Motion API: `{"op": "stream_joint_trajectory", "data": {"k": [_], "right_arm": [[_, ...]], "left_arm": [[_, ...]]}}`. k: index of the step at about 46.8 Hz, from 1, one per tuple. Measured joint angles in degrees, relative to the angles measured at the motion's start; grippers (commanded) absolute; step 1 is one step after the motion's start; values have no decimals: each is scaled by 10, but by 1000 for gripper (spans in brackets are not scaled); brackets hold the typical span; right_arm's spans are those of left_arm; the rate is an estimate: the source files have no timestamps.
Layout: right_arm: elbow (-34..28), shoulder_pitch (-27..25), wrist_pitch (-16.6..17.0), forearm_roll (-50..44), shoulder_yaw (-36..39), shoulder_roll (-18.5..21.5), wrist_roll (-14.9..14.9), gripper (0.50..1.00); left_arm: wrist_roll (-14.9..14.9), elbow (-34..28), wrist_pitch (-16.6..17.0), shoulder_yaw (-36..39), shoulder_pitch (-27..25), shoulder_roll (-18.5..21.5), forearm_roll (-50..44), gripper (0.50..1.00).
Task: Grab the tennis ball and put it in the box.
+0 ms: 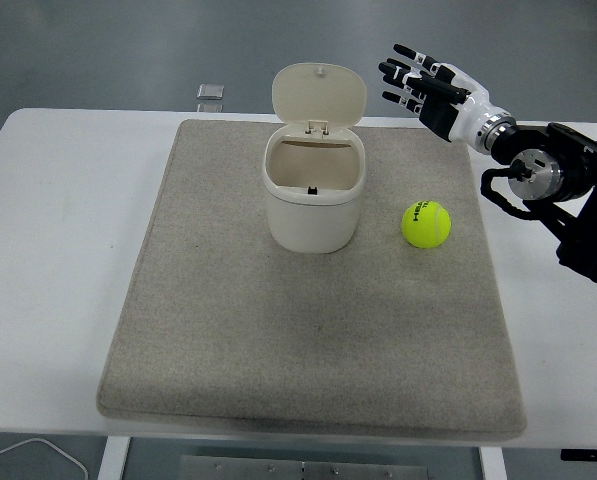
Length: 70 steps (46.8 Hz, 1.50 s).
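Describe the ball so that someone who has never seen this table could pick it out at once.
A large grey felt mat covers the middle of the white table. On the mat's right half, just right of the cream plastic bin with its flip lid open, sits the yellow-green tennis ball. It is the only round, brightly coloured thing there.

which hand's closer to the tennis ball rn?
Right. The right hand hovers open above and behind the tennis ball, past the mat's far edge, not touching it. The left hand isn't in view.
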Motion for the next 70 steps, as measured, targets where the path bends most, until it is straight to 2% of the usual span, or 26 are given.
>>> {"op": "stream_joint_trajectory", "data": {"k": [12, 30, 51, 62, 70], "right_arm": [[0, -1, 12, -6, -6, -8, 2, 921], [0, 10, 16, -91, -26, -45, 3, 921], [3, 40, 16, -126, -79, -39, 3, 921], [3, 70, 17, -138, -132, -38, 3, 921], [8, 78, 19, -166, -150, -38, 14, 921]], "left_arm": [[0, 0, 1, 0, 0, 0, 0, 996], [0, 0, 0, 0, 0, 0, 0, 996], [0, 0, 0, 0, 0, 0, 0, 996], [0, 0, 0, 0, 0, 0, 0, 996], [0, 0, 1, 0, 0, 0, 0, 996]]}}
